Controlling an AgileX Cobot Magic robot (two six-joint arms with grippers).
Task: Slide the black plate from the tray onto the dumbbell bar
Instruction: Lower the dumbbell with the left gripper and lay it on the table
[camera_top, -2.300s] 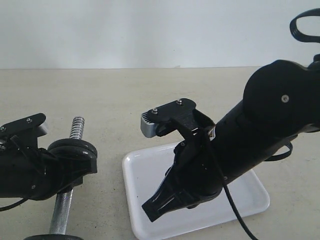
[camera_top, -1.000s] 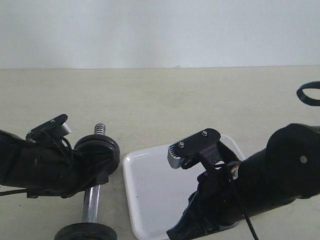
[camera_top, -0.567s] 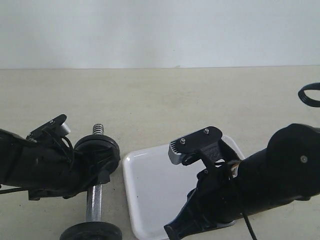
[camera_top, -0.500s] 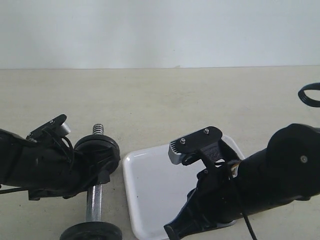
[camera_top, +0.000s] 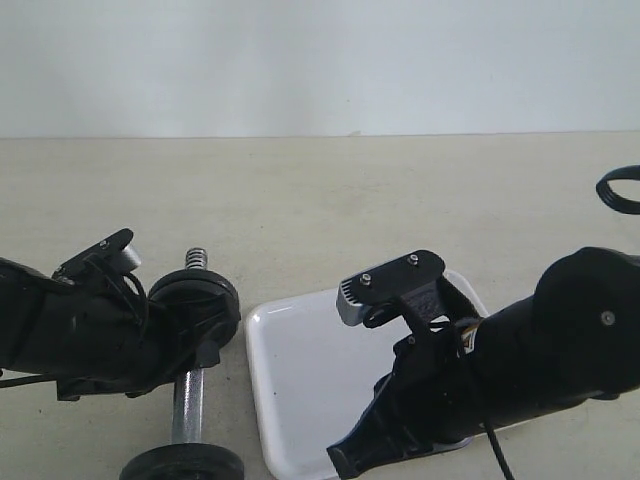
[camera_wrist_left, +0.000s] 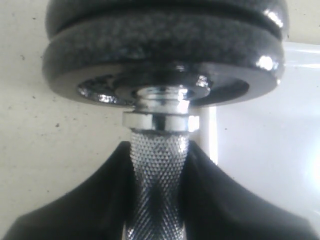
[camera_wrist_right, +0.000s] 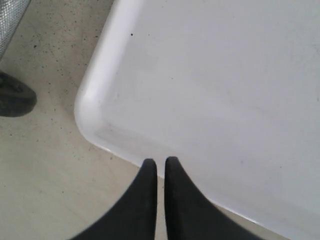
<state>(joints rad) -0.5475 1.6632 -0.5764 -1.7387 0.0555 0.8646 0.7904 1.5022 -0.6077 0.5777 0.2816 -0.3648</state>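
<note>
The dumbbell bar (camera_top: 186, 415) lies left of the tray (camera_top: 300, 370), and its knurled middle (camera_wrist_left: 159, 175) sits between the fingers of my left gripper (camera_wrist_left: 159, 200), which is shut on it. The black plate (camera_top: 195, 300) is on the bar's far end, just beyond my left gripper (camera_top: 190, 345). In the left wrist view it shows as two stacked black discs (camera_wrist_left: 165, 55) against the chrome collar. The white tray (camera_wrist_right: 225, 90) holds no disc. My right gripper (camera_wrist_right: 160, 162) is shut and empty, with its tips over the tray's near rim (camera_top: 345, 462).
A small black disc (camera_top: 182, 465) caps the bar's near end and shows at the edge of the right wrist view (camera_wrist_right: 12, 100). The beige tabletop (camera_top: 330, 200) stretches back to a white wall. A black cable loop (camera_top: 618, 188) hangs at the far right.
Since 10.6 s ago my right arm has dropped low over the tray's near edge, and my left arm has shifted with the bar. Over the last second almost nothing has moved.
</note>
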